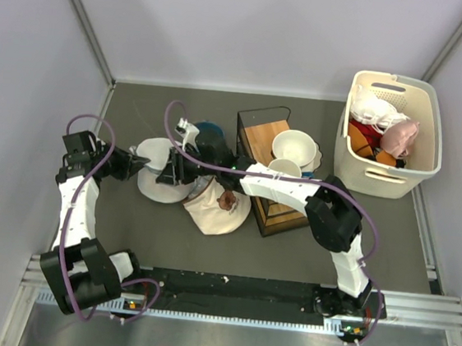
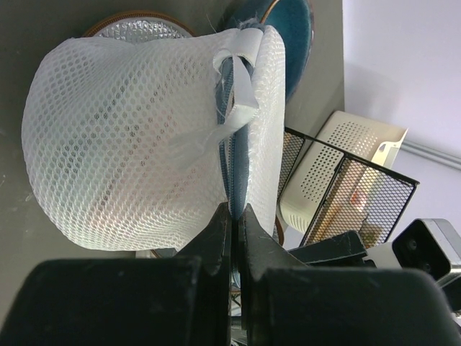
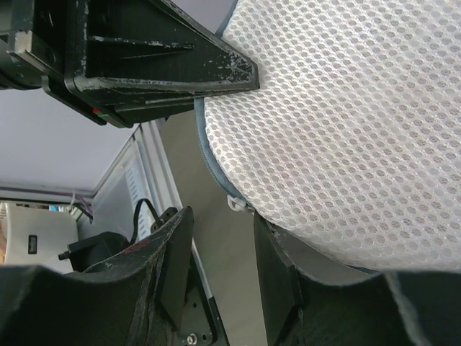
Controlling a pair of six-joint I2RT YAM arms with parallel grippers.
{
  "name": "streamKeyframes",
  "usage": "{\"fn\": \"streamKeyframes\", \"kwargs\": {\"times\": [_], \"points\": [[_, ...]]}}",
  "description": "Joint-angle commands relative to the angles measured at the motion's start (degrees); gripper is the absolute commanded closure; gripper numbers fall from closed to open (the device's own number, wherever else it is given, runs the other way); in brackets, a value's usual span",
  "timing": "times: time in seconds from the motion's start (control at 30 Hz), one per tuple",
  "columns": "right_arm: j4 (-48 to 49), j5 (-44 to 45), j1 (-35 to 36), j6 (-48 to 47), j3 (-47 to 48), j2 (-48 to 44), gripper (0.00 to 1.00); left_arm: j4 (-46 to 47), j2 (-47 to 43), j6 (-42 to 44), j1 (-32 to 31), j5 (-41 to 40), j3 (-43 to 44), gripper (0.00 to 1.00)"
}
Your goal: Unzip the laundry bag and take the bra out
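Left pincer (image 2: 235,210) is clenched tight on the rim seam of the laundry bag (image 2: 130,137), a white mesh drum lying on the dark table (image 1: 289,253), left of centre. Only this wrist view shows a faint peach-pink patch through the mesh low down: the bra (image 2: 122,210), inside the bag. A blue-grey band (image 2: 240,144) runs up the seam from the fingers.

Right pincer (image 3: 222,227) has its jaws parted with nothing between them, just beside the bag's edge. Only its own wrist view shows a small white zipper pull (image 3: 237,204) just past its fingertips.

From above, the two pincers meet the bag from opposite sides. A cream cloth (image 1: 217,209) lies just beside the bag on its right. A beige basket (image 1: 383,179) stands well apart at far right.
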Motion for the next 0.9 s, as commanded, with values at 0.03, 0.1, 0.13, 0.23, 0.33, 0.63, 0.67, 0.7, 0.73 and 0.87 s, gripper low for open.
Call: {"fn": "streamKeyframes", "kwargs": {"times": [0.03,0.1,0.13,0.23,0.33,0.63,0.67,0.7,0.73,0.87], "points": [[5.4,0.5,0.4,-1.0,-1.1,-4.2,0.60,-0.2,-2.3,1.3,-0.3,2.9,1.4,1.00],[5.3,1.0,0.5,-1.1,-1.3,-4.4,0.60,-0.5,-2.4,1.5,-0.2,3.2,1.5,1.00],[5.4,1.5,0.4,-1.2,-1.5,-4.5,0.60,-0.8,-2.3,1.7,-0.3,3.2,1.7,1.00],[5.1,2.8,0.4,-1.3,-1.8,-4.9,0.60,-0.9,-2.4,1.7,-0.3,3.3,1.6,1.00],[5.4,3.3,0.4,-1.4,-1.8,-4.9,0.60,-0.8,-2.4,1.7,-0.3,3.4,1.5,1.00],[4.9,4.2,0.4,-1.3,-1.3,-4.4,0.64,-0.6,-2.7,1.9,-0.2,3.5,1.0,1.00],[4.8,4.4,0.4,-1.3,-1.4,-4.4,0.64,-0.6,-2.7,1.9,-0.3,3.5,1.0,1.00],[4.7,4.6,0.4,-1.2,-1.6,-4.4,0.66,-0.6,-2.7,1.9,-0.2,3.6,1.0,1.00],[4.5,5.2,0.4,-1.2,-1.6,-4.5,0.67,-0.6,-2.9,2.0,-0.2,3.5,0.9,1.00],[4.6,6.5,0.2,-0.5,-2.2,-4.6,0.75,-0.5,-2.9,2.1,-0.2,3.5,0.8,1.00]]}}
